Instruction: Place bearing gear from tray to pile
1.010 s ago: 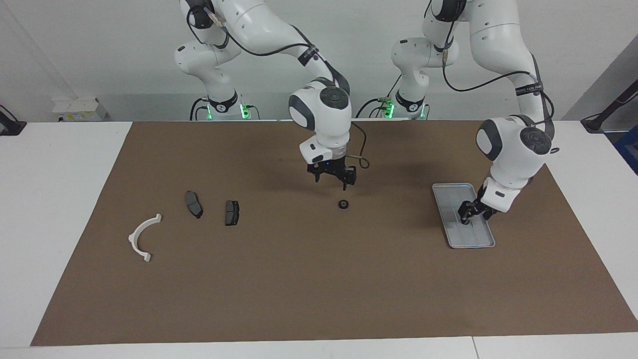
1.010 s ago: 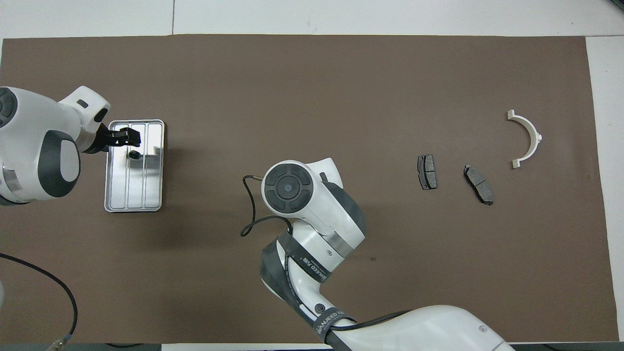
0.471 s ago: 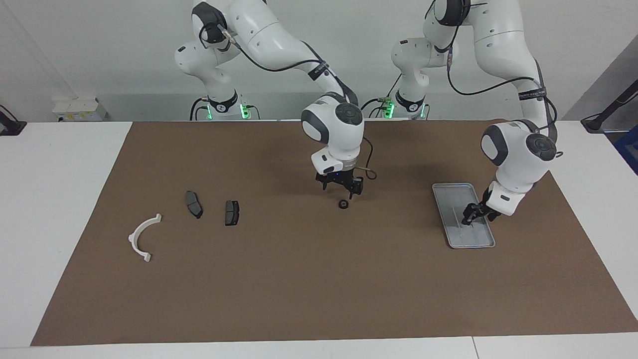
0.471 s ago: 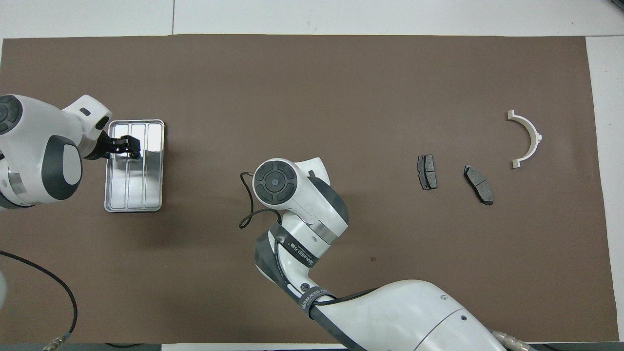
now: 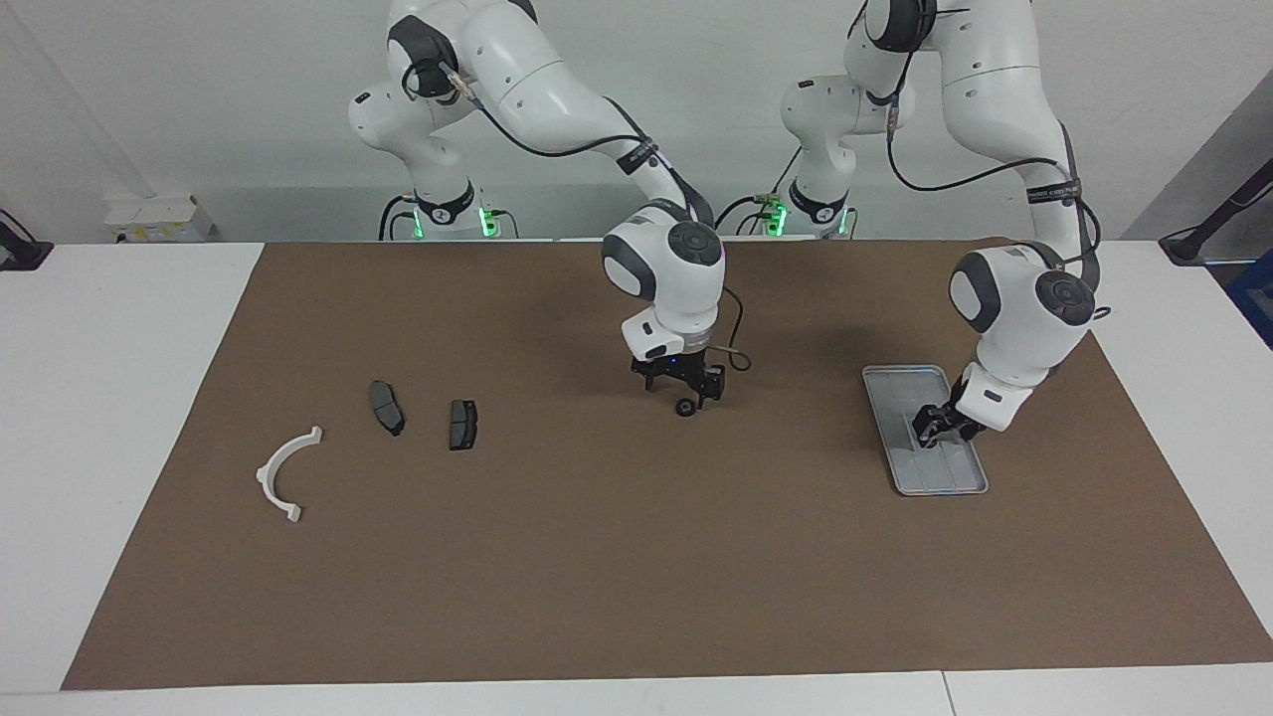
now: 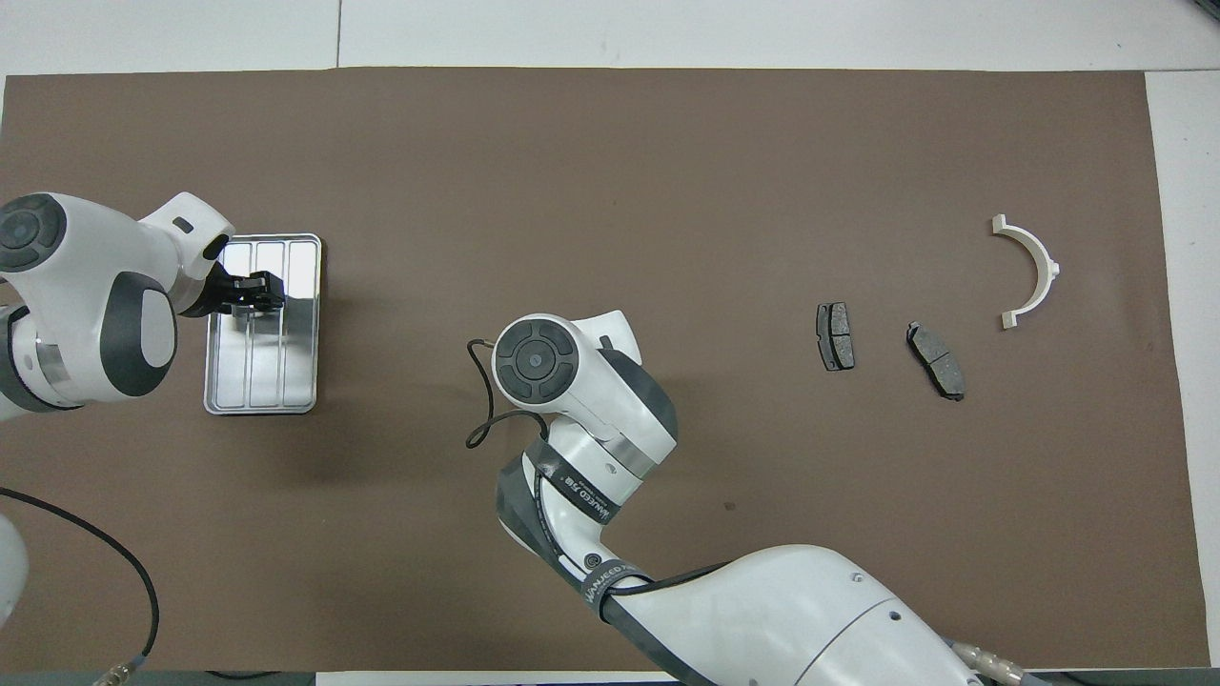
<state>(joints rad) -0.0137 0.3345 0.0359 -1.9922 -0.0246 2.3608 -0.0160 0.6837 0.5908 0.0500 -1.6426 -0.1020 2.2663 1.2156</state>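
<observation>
The left gripper [image 5: 933,426] sits low over the silver tray [image 5: 900,383], toward the left arm's end. I cannot tell if it holds anything. The pile [image 5: 387,408] lies well apart, toward the right arm's end. In the middle of the mat, the right gripper [image 5: 684,390] hangs with fingers spread, just above the little black bearing gear [image 5: 684,409]. If the fingers close off-centre, the gear may roll away. A second ago this gripper was higher up.

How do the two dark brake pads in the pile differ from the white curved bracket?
The brake pads are dark grey, flat and blocky; the white bracket is a thin open half-ring. Each pad looks shorter than the bracket's span. The pads lie nearer to the robots than the bracket, which is nearest the right arm's end. All three rest flat on the brown mat, none touching.
</observation>
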